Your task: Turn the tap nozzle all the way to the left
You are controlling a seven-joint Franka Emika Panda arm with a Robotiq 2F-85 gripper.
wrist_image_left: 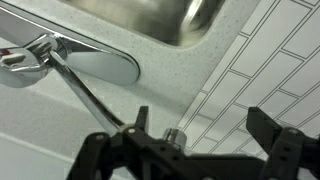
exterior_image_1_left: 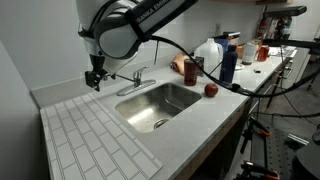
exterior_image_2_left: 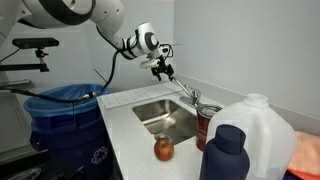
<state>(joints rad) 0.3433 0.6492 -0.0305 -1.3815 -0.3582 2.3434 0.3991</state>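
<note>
Spread-open end effector (wrist_image_left: 205,128) fingers (wrist_image_left: 140,125) fill the wrist view's lower edge. The tap nozzle (wrist_image_left: 90,93) slants across the counter (wrist_image_left: 40,140) beside the sink (wrist_image_left: 150,20), its tip just beside one finger. In both exterior views the arm (exterior_image_1_left: 125,35) bends down over the tap. A blue bin (exterior_image_2_left: 60,105) shows in an exterior view alone.

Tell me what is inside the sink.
In an exterior view the sink shows bare steel walls and its drain, nothing else. The floor strip right behind the near rim is hidden, and the wrist view catches only one corner.
</note>
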